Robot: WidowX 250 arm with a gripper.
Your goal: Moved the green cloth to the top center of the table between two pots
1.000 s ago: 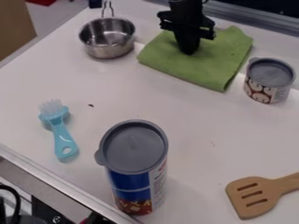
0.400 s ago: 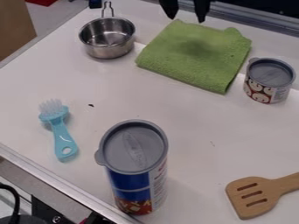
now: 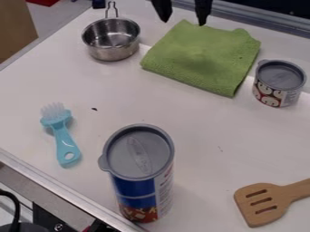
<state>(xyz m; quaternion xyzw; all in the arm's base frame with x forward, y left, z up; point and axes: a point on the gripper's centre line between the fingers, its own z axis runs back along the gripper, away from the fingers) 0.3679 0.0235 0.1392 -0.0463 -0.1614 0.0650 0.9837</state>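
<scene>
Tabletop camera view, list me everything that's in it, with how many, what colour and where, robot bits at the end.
Folded cloth: one, green, top centre
Small metal pot with wire handle: one, silver, upper left
Short round can with lid: one, grey lid, patterned label, right of the cloth
Tall cylindrical canister with lid: one, grey lid, blue label, bottom centre
Dish brush: one, light blue, pale bristles, left
Slotted wooden spatula: one, brown, lower right
Table: one, white, beneath them
Robot gripper: one, black, top edge, fingers apart
</scene>
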